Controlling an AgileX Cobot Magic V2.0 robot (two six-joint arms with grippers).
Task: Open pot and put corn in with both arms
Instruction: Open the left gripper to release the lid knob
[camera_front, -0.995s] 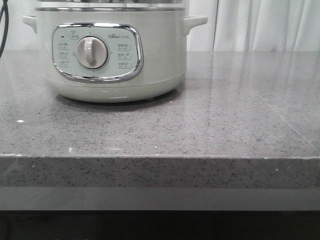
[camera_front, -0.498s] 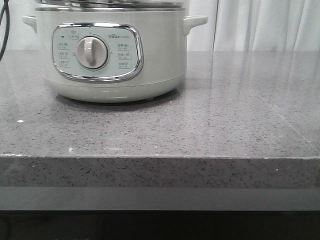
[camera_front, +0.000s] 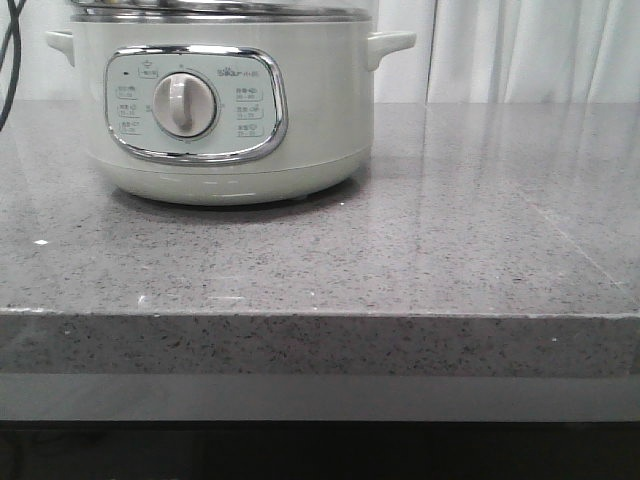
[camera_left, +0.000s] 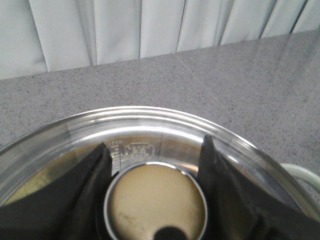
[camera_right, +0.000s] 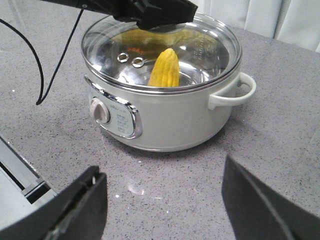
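From the front you saw only the pot (camera_front: 222, 105) on the counter (camera_front: 420, 250). At your left wrist, the left gripper (camera_left: 156, 165) straddled the lid knob (camera_left: 156, 202), contact unclear. Your right gripper (camera_right: 160, 200) hung wide, empty; the corn (camera_right: 165, 69) already lay inside the pot, under the glass lid (camera_right: 200, 45).

glass lid (camera_front: 215, 9) lowered closer onto pot (camera_front: 220, 110) rim

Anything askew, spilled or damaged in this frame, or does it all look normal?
Nothing stands out. The pot sits upright on the counter, glass lid on its rim, the corn inside. No spill or damage shows.
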